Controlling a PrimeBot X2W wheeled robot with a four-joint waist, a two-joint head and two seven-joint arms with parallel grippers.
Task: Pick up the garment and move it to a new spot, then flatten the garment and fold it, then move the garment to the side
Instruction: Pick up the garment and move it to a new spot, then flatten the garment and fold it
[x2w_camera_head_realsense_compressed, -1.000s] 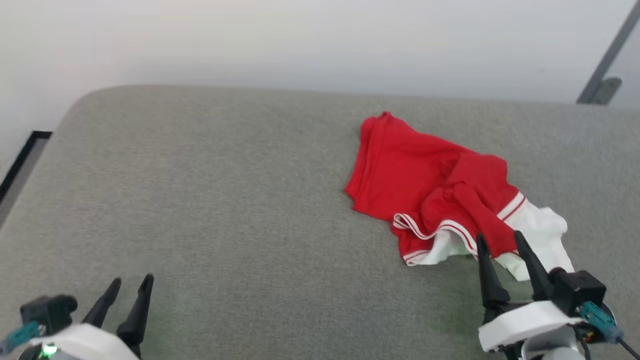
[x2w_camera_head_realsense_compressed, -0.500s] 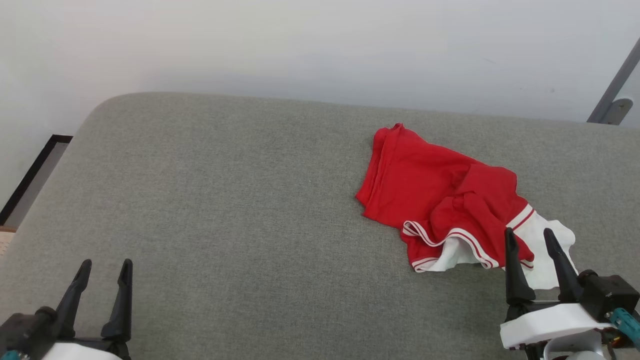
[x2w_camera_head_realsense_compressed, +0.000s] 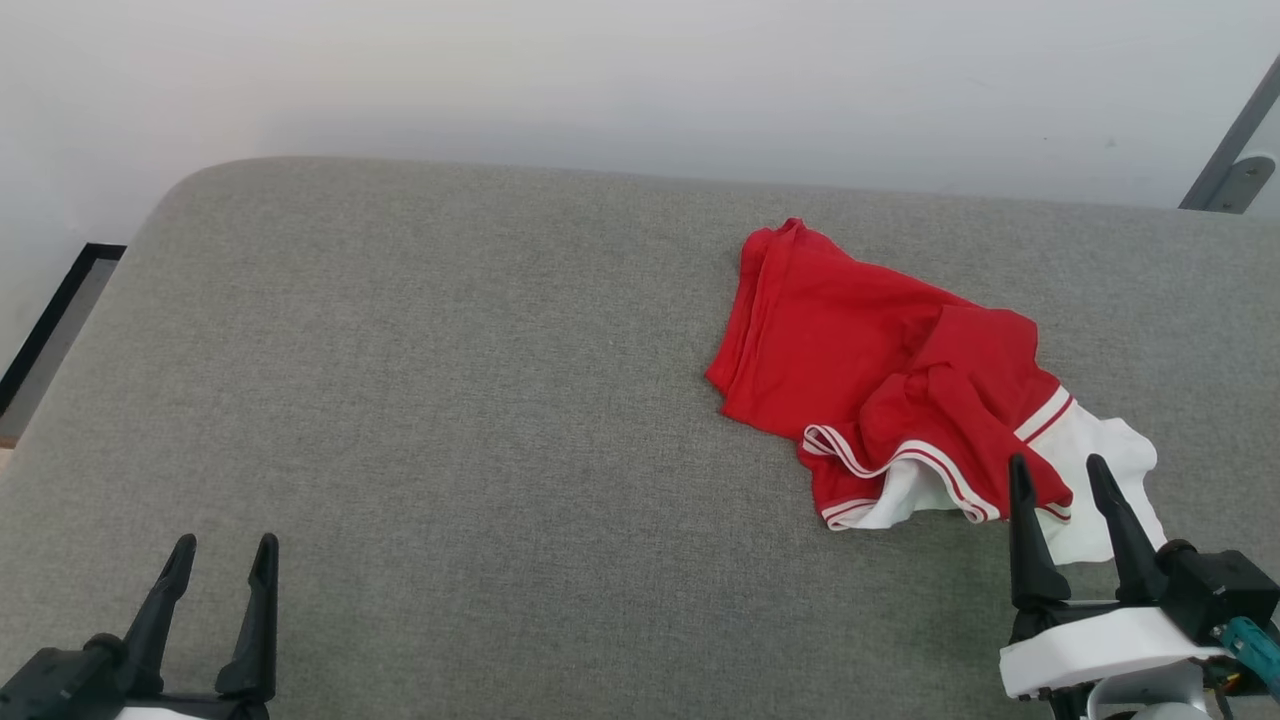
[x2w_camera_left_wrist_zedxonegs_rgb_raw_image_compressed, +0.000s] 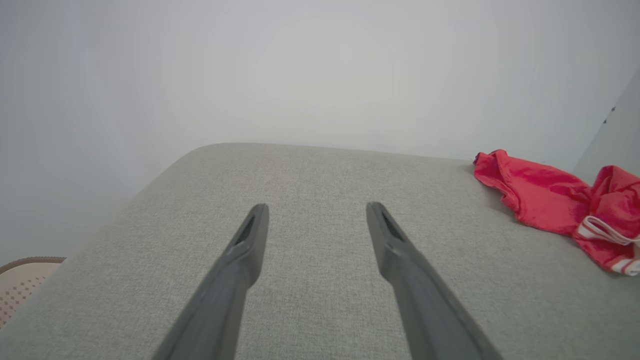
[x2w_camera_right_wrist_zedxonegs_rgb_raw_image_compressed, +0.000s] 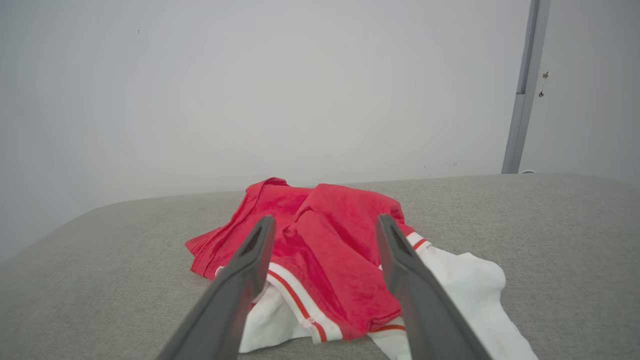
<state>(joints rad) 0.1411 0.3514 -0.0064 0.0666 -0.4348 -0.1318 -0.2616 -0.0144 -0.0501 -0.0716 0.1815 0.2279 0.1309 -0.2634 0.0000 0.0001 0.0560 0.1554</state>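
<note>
The garment (x2w_camera_head_realsense_compressed: 880, 370) lies crumpled on the right half of the grey cushioned surface (x2w_camera_head_realsense_compressed: 450, 400), red with white sleeves and striped trim. My right gripper (x2w_camera_head_realsense_compressed: 1058, 472) stands open just in front of its near white edge, fingertips over the cloth, nothing between them. In the right wrist view the garment (x2w_camera_right_wrist_zedxonegs_rgb_raw_image_compressed: 330, 250) spreads between and beyond the two fingers of that gripper (x2w_camera_right_wrist_zedxonegs_rgb_raw_image_compressed: 324, 224). My left gripper (x2w_camera_head_realsense_compressed: 225, 546) is open at the lower left, far from the garment. The left wrist view shows this gripper (x2w_camera_left_wrist_zedxonegs_rgb_raw_image_compressed: 316, 209) over bare fabric, with the garment (x2w_camera_left_wrist_zedxonegs_rgb_raw_image_compressed: 560, 205) far right.
A pale wall rises behind the surface's far edge. A grey metal post (x2w_camera_head_realsense_compressed: 1225, 150) slants at the upper right. The surface's rounded left corner drops to a dark-framed floor strip (x2w_camera_head_realsense_compressed: 50, 320). A perforated beige object (x2w_camera_left_wrist_zedxonegs_rgb_raw_image_compressed: 22, 285) sits low left in the left wrist view.
The head camera has shifted, moving the whole picture. My left gripper has risen since a second ago; the garment lies as before. Both grippers stay open.
</note>
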